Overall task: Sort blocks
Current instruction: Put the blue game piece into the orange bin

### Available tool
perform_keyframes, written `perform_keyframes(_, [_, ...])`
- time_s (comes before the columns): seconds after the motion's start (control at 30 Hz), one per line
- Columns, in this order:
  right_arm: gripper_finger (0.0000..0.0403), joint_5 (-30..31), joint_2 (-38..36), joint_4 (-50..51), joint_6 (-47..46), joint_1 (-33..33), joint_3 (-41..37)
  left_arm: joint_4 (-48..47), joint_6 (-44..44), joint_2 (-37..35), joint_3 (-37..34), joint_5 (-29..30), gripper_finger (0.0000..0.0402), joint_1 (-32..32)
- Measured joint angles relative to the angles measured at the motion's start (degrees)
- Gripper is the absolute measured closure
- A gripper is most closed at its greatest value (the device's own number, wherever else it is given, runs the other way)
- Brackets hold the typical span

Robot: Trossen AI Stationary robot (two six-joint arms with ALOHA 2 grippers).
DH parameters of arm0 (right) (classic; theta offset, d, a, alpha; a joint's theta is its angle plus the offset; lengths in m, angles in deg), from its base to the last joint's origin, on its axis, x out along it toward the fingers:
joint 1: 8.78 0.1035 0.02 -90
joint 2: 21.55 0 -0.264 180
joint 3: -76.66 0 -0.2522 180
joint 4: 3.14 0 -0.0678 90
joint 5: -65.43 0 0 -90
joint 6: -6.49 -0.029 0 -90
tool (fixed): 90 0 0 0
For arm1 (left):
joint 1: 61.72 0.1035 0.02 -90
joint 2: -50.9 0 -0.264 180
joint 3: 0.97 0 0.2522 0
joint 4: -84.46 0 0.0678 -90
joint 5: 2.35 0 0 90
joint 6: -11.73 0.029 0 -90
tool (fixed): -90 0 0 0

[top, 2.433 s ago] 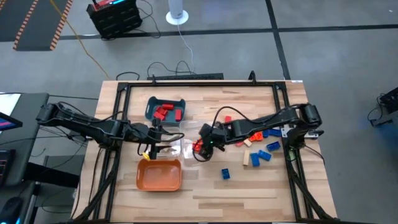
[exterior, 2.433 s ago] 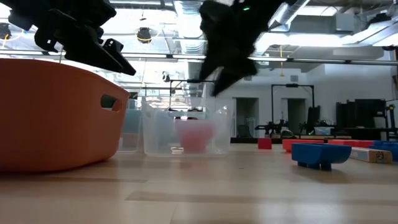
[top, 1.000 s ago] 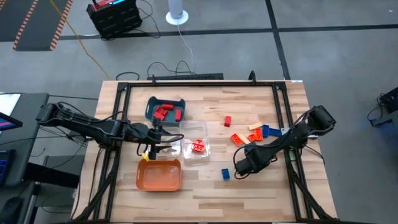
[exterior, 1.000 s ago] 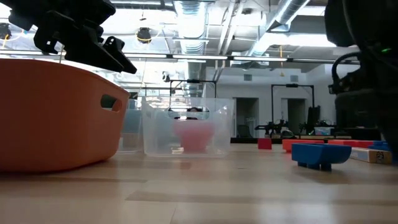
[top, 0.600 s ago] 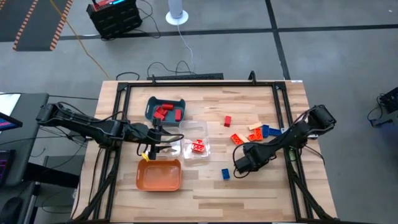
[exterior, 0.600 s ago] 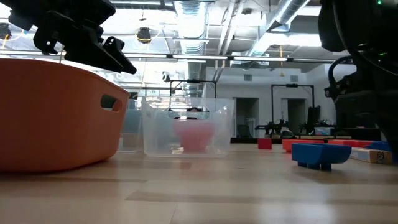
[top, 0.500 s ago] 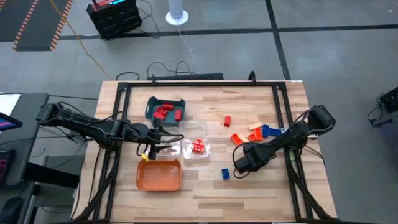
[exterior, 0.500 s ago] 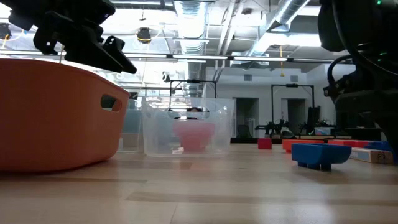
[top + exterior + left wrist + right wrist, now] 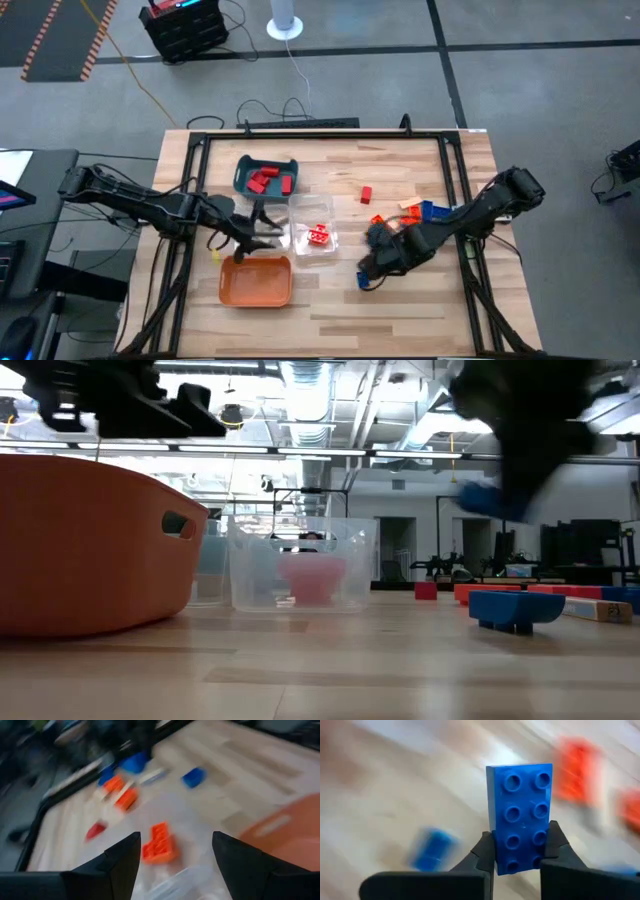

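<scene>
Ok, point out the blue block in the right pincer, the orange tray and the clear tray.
blue block (image 9: pixel 522 817), right wrist view, studded top face.
orange tray (image 9: pixel 258 282), high view, bare floor.
clear tray (image 9: pixel 250 575), low view, front wall.

Robotics lab or workshop: grey concrete floor (image 9: pixel 540 110), hazard-striped mat (image 9: pixel 60 40), exposed ceiling ducts (image 9: pixel 310 385), black equipment racks (image 9: pixel 470 535) behind a framed wooden table (image 9: pixel 420 305).

Even overhead light, soft shadows; heavy motion blur in both wrist views, glaring ceiling lamps behind.
</scene>
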Motion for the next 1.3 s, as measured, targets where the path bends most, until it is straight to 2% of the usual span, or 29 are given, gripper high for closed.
perform_keyframes(0.13, [0.0355, -0.4, 0.7, -22.2, 18.2, -4.3, 0.2, 0.2, 6.3, 0.0, 0.0, -5.6, 0.0162, -1.0])
perform_keyframes(0.23, [0.0355, -7.9, 2.8, -34.4, 28.9, -8.3, 0.2, 1.8, 9.7, 0.0, 0.0, -5.8, 0.0162, -2.1])
perform_keyframes(0.37, [0.0355, -19.9, 6.8, -42.3, 34.5, -13.8, 0.6, 5.4, 11.0, 0.0, 0.0, -5.8, 0.0162, -3.3])
perform_keyframes(0.53, [0.0355, -29.1, 13.0, -42.6, 39.1, -17.1, 5.7, 5.5, 10.8, 0.1, 0.4, -5.8, 0.0162, -3.3])
perform_keyframes(0.67, [0.0355, -32.9, 16.6, -39.6, 42.5, -17.7, 11.2, 4.9, 10.7, 1.1, 0.4, -5.8, 0.0162, -3.3])
perform_keyframes(0.87, [0.0355, -33.4, 17.6, -37.1, 46.3, -17.8, 16.8, 7.6, 11.2, 4.7, 0.5, -5.8, 0.0162, -3.3])
perform_keyframes(1.07, [0.0355, -33.4, 17.7, -35.9, 46.7, -18.1, 17.9, 13.5, 12.0, 8.0, 0.5, -3.7, 0.0162, -3.2])
perform_keyframes(1.3, [0.0355, -33.4, 17.7, -35.4, 46.7, -18.0, 17.9, 15.8, 13.5, 11.2, 0.6, -3.2, 0.0162, -2.7])
